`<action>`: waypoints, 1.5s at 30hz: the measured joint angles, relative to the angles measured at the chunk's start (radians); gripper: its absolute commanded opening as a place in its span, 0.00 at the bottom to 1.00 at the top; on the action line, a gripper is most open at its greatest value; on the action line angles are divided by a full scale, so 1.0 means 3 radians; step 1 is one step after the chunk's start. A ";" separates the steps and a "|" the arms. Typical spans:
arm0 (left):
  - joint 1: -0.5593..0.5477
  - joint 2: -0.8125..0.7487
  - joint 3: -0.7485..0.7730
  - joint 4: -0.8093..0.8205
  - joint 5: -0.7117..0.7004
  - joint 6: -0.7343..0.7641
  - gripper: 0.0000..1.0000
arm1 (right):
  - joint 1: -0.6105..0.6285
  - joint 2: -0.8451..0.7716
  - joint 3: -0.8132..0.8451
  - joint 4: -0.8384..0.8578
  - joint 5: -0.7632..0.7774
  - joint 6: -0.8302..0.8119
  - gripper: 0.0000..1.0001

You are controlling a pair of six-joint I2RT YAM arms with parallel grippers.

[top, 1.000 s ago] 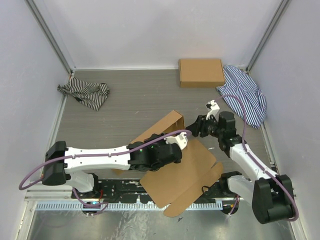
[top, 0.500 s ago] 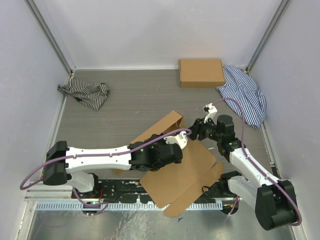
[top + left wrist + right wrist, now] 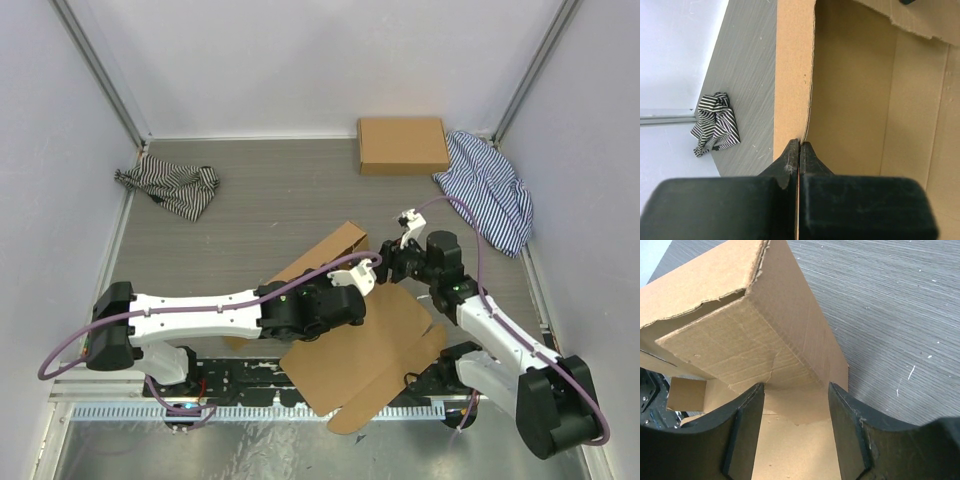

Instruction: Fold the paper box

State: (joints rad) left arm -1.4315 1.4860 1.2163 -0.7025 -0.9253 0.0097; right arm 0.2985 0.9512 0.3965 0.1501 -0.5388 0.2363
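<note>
The plain brown die-cut cardboard paper box (image 3: 365,345) lies half-opened at the near middle of the grey wood-grain table (image 3: 260,215), just in front of my 2 bases. Its wide base panel lies flat and reaches past the table's near edge. 1 long side wall stands raised along the panel's far-left edge.

My left claw (image 3: 799,146) is pinched tight on that raised wall. Its 2 black fingers (image 3: 788,160) meet with only the thin cardboard edge between them. In my left wrist view the wall's outer face is on the left and the box's inside on the right.

My right claw (image 3: 795,390) is spread wide at the far-right end of the same wall. Its 2 fingers (image 3: 742,430) are at the wall's folded end, which lies ahead of their tips; the gap between them is empty, and I cannot tell whether either finger touches that end.

Well apart from all this, a neat flat brown cardboard rectangle (image 3: 403,145) lies at the far right. A crumpled blue-and-white striped cloth (image 3: 490,190) lies just beside it on the right. A black-and-white striped cloth (image 3: 170,187) lies at the far left.
</note>
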 measured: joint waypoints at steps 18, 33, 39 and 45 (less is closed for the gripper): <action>0.0000 0.0023 0.0106 -0.0154 -0.0015 -0.0111 0.00 | 0.0342 0.0387 0.0200 0.0038 0.0259 -0.0310 0.67; 0.0000 -0.0018 0.0104 -0.0148 0.0025 -0.0097 0.00 | 0.0360 0.0675 0.0256 0.0373 0.0275 -0.0374 0.51; 0.0000 -0.0013 0.0085 -0.0132 0.0029 -0.0076 0.00 | 0.0360 0.0804 0.0310 0.0449 0.0323 -0.0425 0.38; 0.0000 0.0078 0.0083 -0.0132 -0.0006 -0.0074 0.00 | 0.0357 0.0867 0.0326 0.0507 0.0385 -0.0437 0.21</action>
State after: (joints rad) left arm -1.4315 1.5093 1.2411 -0.7422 -0.9272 -0.0124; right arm 0.4057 1.2114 0.4942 0.3023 -0.4232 0.1051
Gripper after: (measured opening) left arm 0.008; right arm 0.286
